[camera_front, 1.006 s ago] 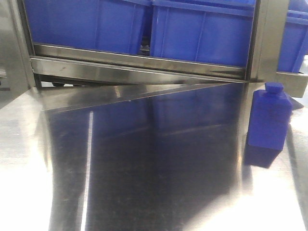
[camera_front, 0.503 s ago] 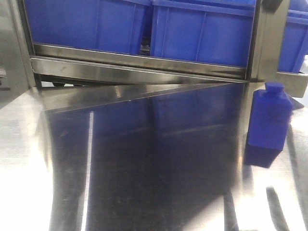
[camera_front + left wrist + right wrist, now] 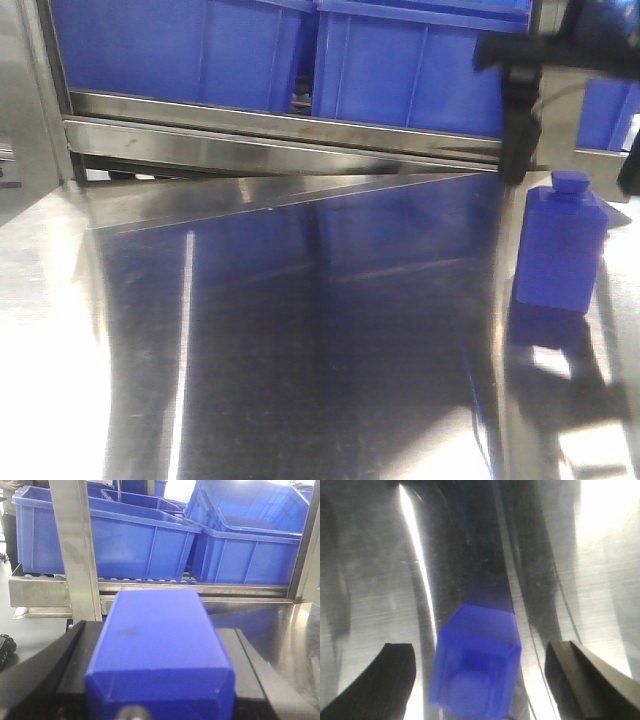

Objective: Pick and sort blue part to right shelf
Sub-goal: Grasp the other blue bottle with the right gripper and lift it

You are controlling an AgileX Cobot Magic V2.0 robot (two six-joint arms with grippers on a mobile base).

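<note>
We take the blue bottle-shaped plastic part (image 3: 558, 250) as our landmark. Beneath it spreads the polished stainless-steel table (image 3: 300, 330), on whose right side it stands upright, cap up, and behind it a steel roller rack (image 3: 280, 135) carries large blue plastic bins (image 3: 420, 70). We judge the task barely begun: the part rests on the table, ungrasped, so the grasp, the lift, the carry to the right shelf and the release are all left to do. Which shelf is meant we cannot tell. Above the part hangs the black right pincer (image 3: 571, 180), its jaws spread wide, one finger to each side of the cap and clear of it. In the right wrist view the part (image 3: 475, 670) lies between the two fingers with gaps on both sides, so this pincer holds and touches nothing. The left pincer (image 3: 159, 630) is out of the front view, so we cannot place it against the part. It looks closed on a smaller blue rectangular plastic block (image 3: 160, 650), its dark fingers pressed against both flanks.
</note>
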